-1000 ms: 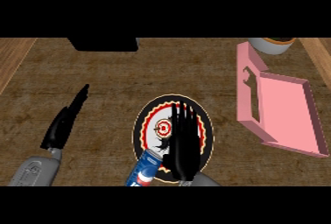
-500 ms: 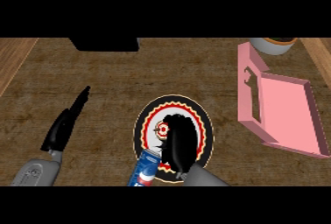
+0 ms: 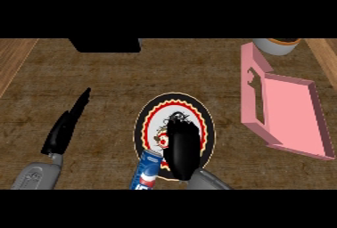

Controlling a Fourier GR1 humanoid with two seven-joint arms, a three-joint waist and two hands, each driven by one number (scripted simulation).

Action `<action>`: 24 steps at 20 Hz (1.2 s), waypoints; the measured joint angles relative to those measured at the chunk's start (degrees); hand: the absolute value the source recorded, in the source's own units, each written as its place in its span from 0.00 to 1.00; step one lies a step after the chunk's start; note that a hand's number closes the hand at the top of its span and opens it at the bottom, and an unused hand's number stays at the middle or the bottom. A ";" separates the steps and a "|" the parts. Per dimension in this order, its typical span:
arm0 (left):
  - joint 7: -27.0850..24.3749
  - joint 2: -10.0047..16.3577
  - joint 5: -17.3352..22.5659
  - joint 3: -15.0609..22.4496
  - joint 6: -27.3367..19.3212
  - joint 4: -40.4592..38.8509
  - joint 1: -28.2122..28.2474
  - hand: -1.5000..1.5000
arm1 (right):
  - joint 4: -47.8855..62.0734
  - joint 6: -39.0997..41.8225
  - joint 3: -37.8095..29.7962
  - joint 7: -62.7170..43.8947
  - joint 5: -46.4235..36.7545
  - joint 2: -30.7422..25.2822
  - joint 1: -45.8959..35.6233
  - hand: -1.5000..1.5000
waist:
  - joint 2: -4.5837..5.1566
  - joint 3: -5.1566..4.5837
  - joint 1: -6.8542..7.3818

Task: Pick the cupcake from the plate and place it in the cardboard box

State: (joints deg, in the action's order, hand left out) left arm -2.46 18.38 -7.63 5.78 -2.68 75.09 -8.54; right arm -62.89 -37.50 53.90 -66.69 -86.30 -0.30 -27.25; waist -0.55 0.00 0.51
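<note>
soda can (image 3: pixel 148 171) at the plate's (image 3: pixel 174 97) near-left rim, just beside the right hand (image 3: pixel 181 149), which covers the plate's middle and partly hides the cupcake; grip i cannot tell. lifting could tip the can. left hand (image 3: pixel 63 131) flat, left of plate; pink box (image 3: pixel 289 111) to its right.

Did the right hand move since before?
Yes. The right hand curled its fingers in over the plate.
</note>
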 measured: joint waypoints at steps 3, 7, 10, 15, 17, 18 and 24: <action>-0.15 -0.88 -0.49 -0.01 -0.59 -0.50 0.01 0.50 | -1.87 1.10 -0.64 -1.06 -4.62 -0.15 1.51 1.00 | 0.12 0.01 -0.34; -0.37 -0.28 -0.35 -0.59 0.04 -0.11 0.07 0.50 | -3.06 5.42 -2.51 6.65 5.53 -2.01 2.46 1.00 | 0.41 -0.01 0.08; -0.47 -0.68 -0.66 -0.42 -0.21 -0.28 -0.23 0.50 | -5.61 13.95 -3.41 12.61 14.56 -4.07 1.99 1.00 | 0.50 -0.06 0.00; 0.03 -0.66 -0.63 -1.09 0.14 -0.74 -0.47 0.50 | -17.45 30.63 -8.32 16.13 22.21 -10.45 -1.51 1.00 | 0.32 -0.05 -0.86; 0.87 -0.83 -0.80 -1.06 0.08 0.14 -0.15 0.50 | -23.41 36.19 -10.43 15.06 22.87 -12.80 -2.40 1.00 | 0.24 -0.05 -1.02; 0.98 -0.62 -0.64 -1.32 0.39 0.29 -0.12 0.50 | -26.28 38.48 -11.28 14.10 22.58 -13.81 -2.68 1.00 | 0.20 -0.05 -1.09; 0.94 -0.92 -1.32 -1.53 0.15 0.68 0.48 0.50 | -40.77 50.20 -18.93 9.63 22.20 -18.23 -4.86 1.00 | 0.12 -0.05 -1.39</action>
State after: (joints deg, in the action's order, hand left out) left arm -1.51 17.47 -8.96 4.25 -2.53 75.77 -8.06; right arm -103.66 12.71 34.97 -57.06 -64.10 -18.52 -32.12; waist -0.43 -0.05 -0.87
